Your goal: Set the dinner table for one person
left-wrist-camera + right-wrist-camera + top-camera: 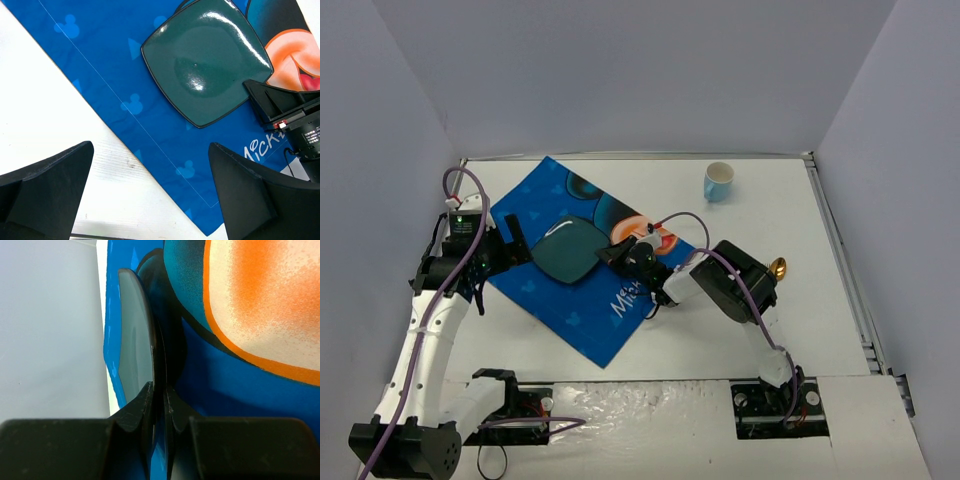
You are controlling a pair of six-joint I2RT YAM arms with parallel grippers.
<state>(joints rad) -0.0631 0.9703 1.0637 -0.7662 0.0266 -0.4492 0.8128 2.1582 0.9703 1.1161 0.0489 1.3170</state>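
Robot lab cell, plain grey walls, white dinner table, bolted arm bases

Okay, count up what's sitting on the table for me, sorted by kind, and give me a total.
On the dinner table:
blue placemat: 1
dark green plate: 1
light blue cup: 1
gold utensil, partly hidden behind the right arm: 1
Total: 4
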